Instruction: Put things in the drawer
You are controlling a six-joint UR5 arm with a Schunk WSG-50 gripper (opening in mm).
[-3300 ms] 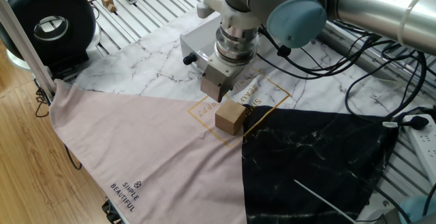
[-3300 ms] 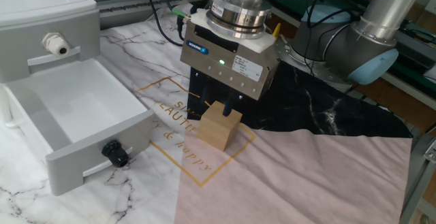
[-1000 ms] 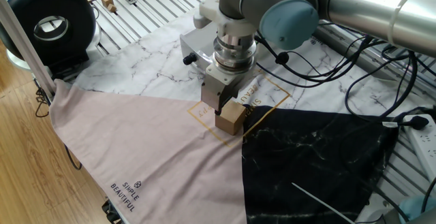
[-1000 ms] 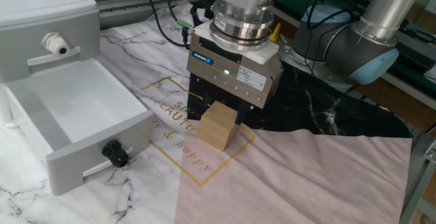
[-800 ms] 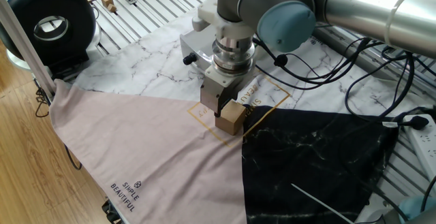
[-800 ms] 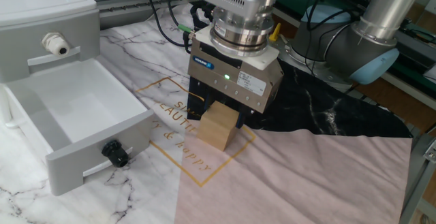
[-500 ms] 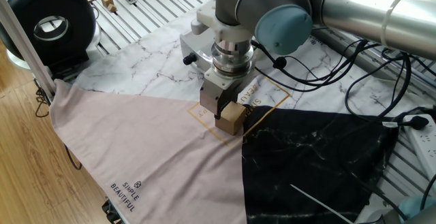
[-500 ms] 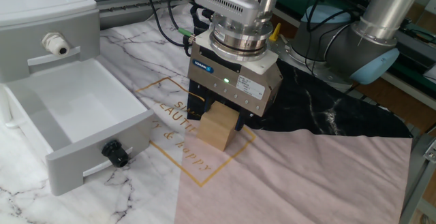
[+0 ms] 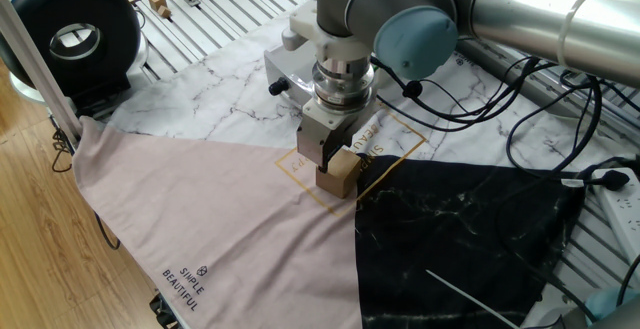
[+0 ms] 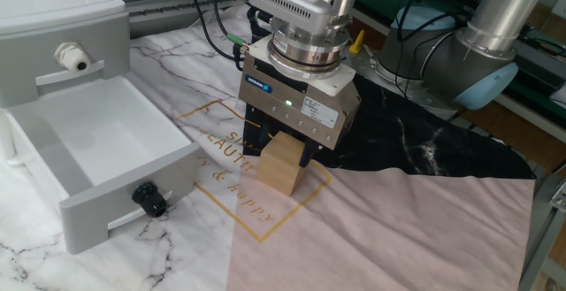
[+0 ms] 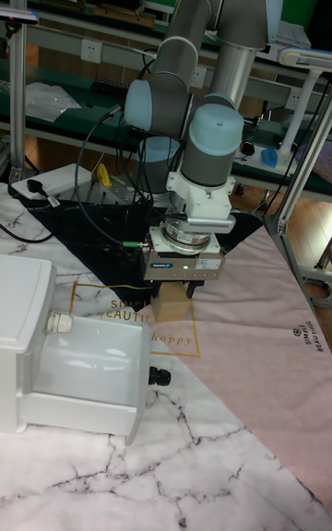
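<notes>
The tan-brown cube (image 9: 341,175) (image 10: 283,169) (image 11: 171,310) rests on the gold-lettered part of the cloth. My gripper (image 9: 333,161) (image 10: 281,153) (image 11: 174,295) has come down over it, with a dark finger (image 10: 255,137) on each side of the cube. The jaws look open, and no lift of the cube shows. The white drawer (image 10: 133,183) (image 11: 92,395) stands pulled out to the cube's left, its inside bare, with the black knob (image 10: 149,200) on its front. In one fixed view the drawer (image 9: 288,61) is mostly hidden behind the arm.
The white cabinet (image 10: 53,34) rises above the drawer. A black round device (image 9: 70,34) sits at the far left, tiny wooden blocks (image 9: 158,5) beyond it. Cables and a power strip (image 9: 620,201) lie at the right. A pink, black and marble cloth (image 9: 200,209) covers the table.
The gripper has come down from above the cube until its fingers sit on either side of it. The cube has stayed in place.
</notes>
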